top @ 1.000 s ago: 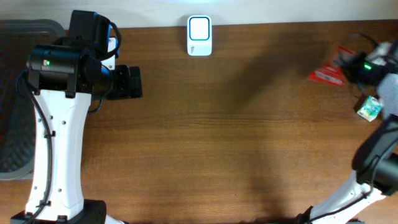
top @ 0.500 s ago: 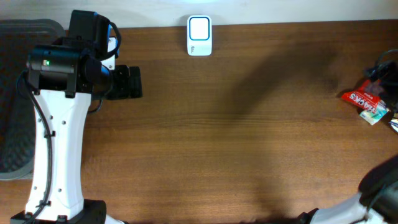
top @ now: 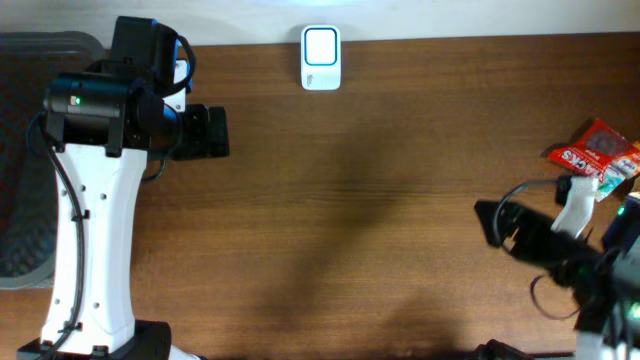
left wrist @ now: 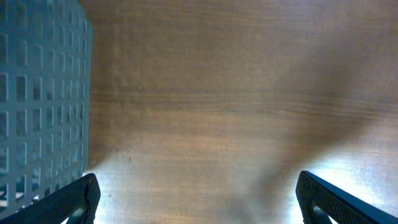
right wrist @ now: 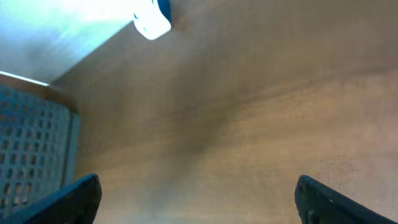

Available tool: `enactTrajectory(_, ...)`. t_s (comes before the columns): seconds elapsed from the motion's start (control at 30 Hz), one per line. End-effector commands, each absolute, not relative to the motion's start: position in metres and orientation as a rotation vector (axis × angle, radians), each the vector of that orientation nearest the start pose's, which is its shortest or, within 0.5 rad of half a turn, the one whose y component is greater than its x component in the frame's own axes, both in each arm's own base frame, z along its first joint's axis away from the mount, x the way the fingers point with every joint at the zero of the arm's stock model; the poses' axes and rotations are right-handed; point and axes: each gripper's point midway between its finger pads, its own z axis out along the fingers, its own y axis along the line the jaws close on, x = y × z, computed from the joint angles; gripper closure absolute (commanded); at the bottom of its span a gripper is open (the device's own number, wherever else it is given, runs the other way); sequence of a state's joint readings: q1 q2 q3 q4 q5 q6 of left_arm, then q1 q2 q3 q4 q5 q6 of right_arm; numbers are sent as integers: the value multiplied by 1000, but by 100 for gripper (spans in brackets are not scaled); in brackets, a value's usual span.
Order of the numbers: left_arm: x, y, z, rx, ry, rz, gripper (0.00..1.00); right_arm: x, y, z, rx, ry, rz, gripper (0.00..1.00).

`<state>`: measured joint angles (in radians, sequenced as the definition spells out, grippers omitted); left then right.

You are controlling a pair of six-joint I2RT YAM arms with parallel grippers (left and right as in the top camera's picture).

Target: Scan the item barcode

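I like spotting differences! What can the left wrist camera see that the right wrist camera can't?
Only the left wrist view shows the left gripper, open and empty. Only the right wrist view shows the white scanner in the distance, and the right gripper, also open and empty. Both show the grey mesh basket on the left side and the brown wooden table.

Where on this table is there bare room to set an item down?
The broad middle of the table is bare, bordered by the scanner at the far edge, the left gripper and the right gripper. The right edge is crowded: the red packet lies just beyond that gripper.
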<state>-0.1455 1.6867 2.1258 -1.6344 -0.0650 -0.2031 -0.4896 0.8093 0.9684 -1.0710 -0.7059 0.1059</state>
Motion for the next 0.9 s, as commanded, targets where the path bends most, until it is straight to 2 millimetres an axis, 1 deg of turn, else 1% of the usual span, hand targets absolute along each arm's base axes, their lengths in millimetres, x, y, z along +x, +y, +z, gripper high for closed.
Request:
enactTrajectory(0.0,335,-37,307,-109,2751,8,1,214,15,227,436,2273,720,1)
enactTrajectory(0.17,335,-37,307,-109,2751,8,1,218,13,220,461,2301,739,1)
enactTrajectory(0.3,335,-37,307,-109,2752,8,1,223,11,210,497,2341,767,1)
enactTrajectory(0.4,335,-37,307,-109,2752,8,1,227,1,194,561,2404,738,1)
enactTrajectory(0.47,335,-37,307,-109,2752,8,1,227,1,185,595,2443,768,1)
enactTrajectory(0.53,335,-37,307,-109,2752,8,1,229,5,173,585,2488,774,1)
enactTrajectory(0.57,335,-37,307,-109,2751,8,1,232,5,165,537,2501,717,1)
enactTrajectory(0.6,335,-37,307,-109,2752,8,1,237,7,163,466,2485,656,1)
enactTrajectory(0.67,335,-37,307,-109,2752,8,1,243,21,162,276,2419,541,1)
enactTrajectory(0.7,335,-37,307,-109,2752,8,1,244,33,165,134,2331,454,1)
enactTrajectory(0.73,335,-37,307,-109,2752,8,1,244,41,166,60,2264,410,1)
enactTrajectory(0.77,335,-37,307,-109,2752,8,1,242,50,167,-18,2162,374,1)
enactTrajectory(0.8,335,-37,307,-109,2752,8,1,241,54,167,-47,2119,376,1)
enactTrajectory(0.87,335,-37,307,-109,2752,8,1,243,57,167,-71,2031,367,1)
